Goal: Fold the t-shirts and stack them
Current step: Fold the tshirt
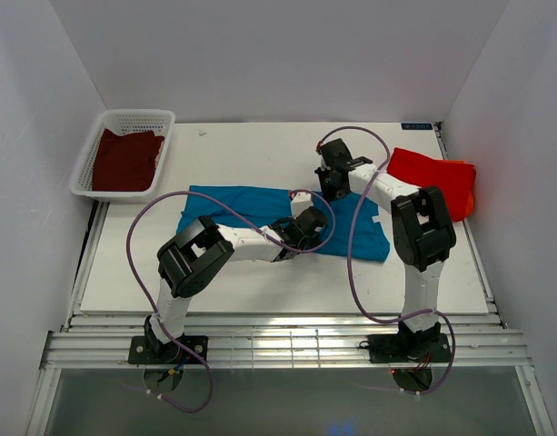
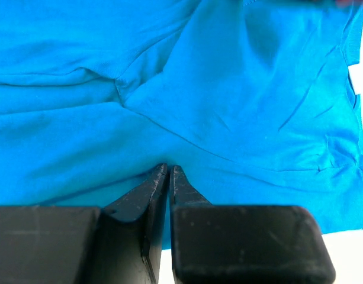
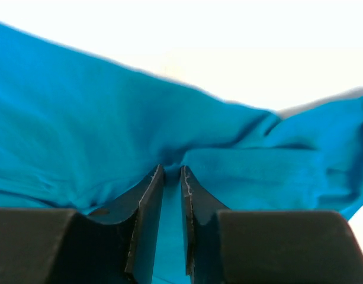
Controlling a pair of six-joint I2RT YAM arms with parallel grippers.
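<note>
The teal shirt (image 1: 233, 204) lies spread across the middle of the tabletop (image 1: 260, 282), with its long side running left to right. The left tool (image 1: 294, 229) is shut just over its near edge, and the wrist view shows the tips pressed together with no cloth seen between them. The right tool (image 1: 331, 182) is poised at a raised ridge of the same shirt at its far edge, where the cloth bunches up into the jaws. The red shirt (image 1: 437, 177) sits folded at the far right corner. The maroon shirt (image 1: 124, 159) is in the basket (image 1: 137, 116) at the far left corner.

This looks like the first fold, with the right part of the shirt ready to be carried over the left. To do it well:

- Raise both tools together and level, just enough for the cloth to clear what lies below.
- Hold the span between the tools taut so the crease comes out straight.
- Move both across at the same pace, or the edges will land skewed.
- Set the edge down on the matching edge before letting go.

Neither tool has a firm pinch yet, so a quick pull could slip the cloth free.
</note>
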